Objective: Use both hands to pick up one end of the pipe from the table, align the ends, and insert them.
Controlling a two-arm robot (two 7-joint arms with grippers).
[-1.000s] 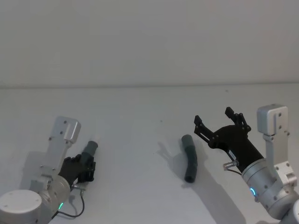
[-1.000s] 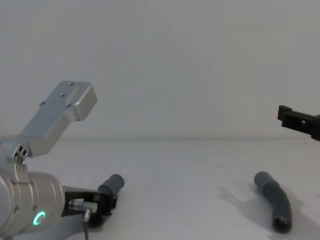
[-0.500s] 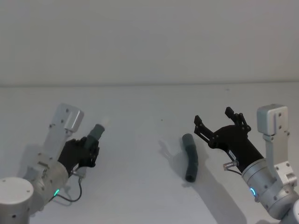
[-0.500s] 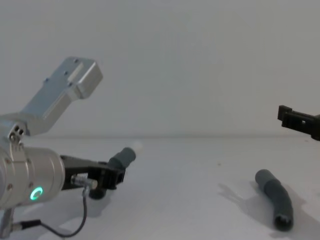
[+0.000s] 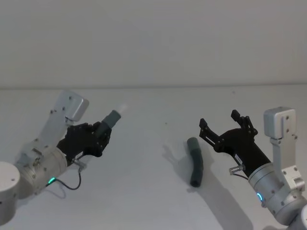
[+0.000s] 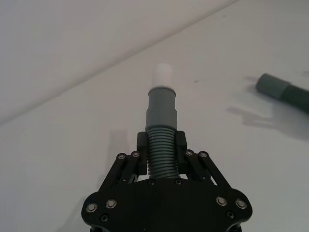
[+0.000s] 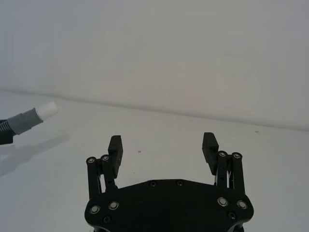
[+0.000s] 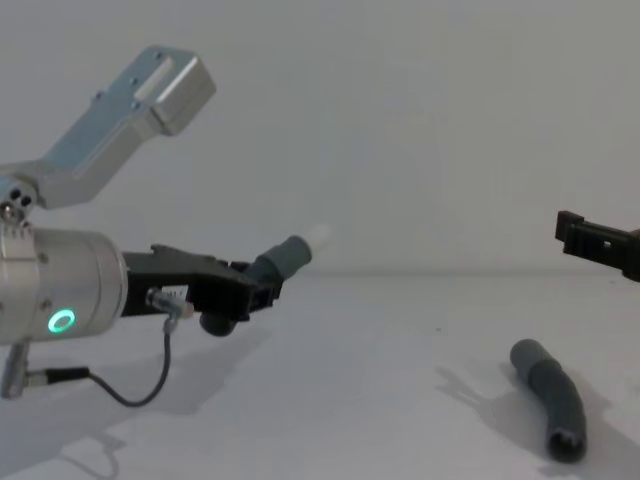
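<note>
My left gripper [image 5: 98, 138] [image 6: 161, 150] [image 8: 262, 292] is shut on a dark-grey ribbed pipe piece [image 5: 109, 120] [image 6: 161, 125] [image 8: 272, 270] and holds it in the air above the white table [image 5: 144, 191]. Its grey cuff with a narrower white tip [image 5: 121, 108] [image 6: 163, 76] [image 7: 48, 109] points up and away. The other pipe piece [image 5: 195, 162] [image 8: 550, 398] lies curved on the table at centre right, its dark round mouth [image 8: 566, 443] nearest me. Just right of it, and higher, my right gripper [image 5: 224, 125] [image 7: 163, 147] hovers open with nothing between its fingers.
A plain pale wall [image 5: 153, 43] rises behind the table's far edge. The left arm's black cable [image 8: 150, 380] hangs under its wrist. Bare white tabletop lies between the two arms.
My left gripper has lifted its pipe piece off the table, moving up and toward the centre. The right gripper and the lying pipe piece have stayed where they were.
</note>
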